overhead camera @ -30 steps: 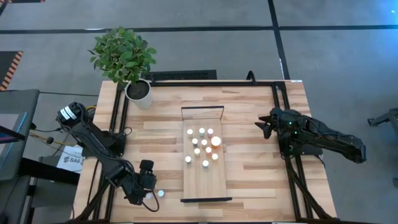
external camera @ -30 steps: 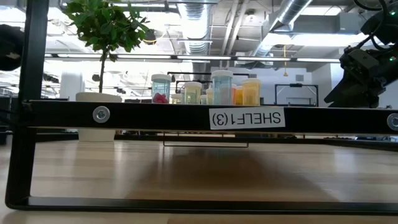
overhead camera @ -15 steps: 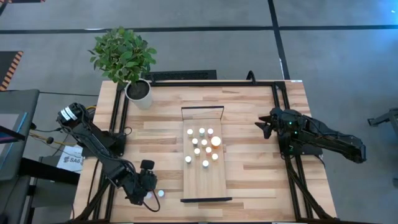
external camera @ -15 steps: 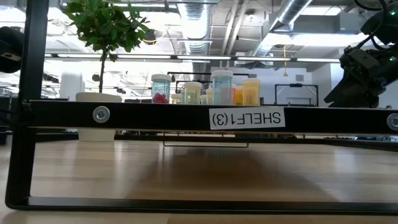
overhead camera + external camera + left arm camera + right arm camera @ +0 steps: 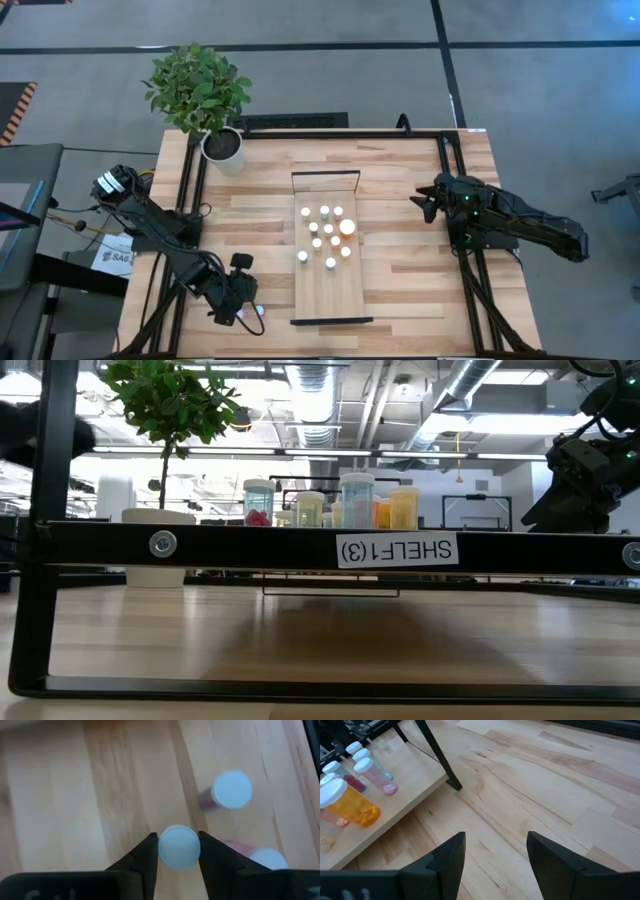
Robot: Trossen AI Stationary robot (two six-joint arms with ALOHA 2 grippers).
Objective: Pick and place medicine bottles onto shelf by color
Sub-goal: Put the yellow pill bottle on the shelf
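L hand [image 5: 178, 851] grips white-capped bottle [image 5: 179, 847] (two loose nearby).

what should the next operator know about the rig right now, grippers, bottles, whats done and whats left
Left gripper: near the table's front left corner, fingers either side of a white-capped bottle, apparently gripping it.
Right gripper: open, empty, waiting over the table's right side.
Shelf: about ten bottles clustered on its middle, including the larger orange bottle.
Left: the gripped bottle plus two more bottles on the table beside it, still off the shelf. Body colours of these are hard to tell here.
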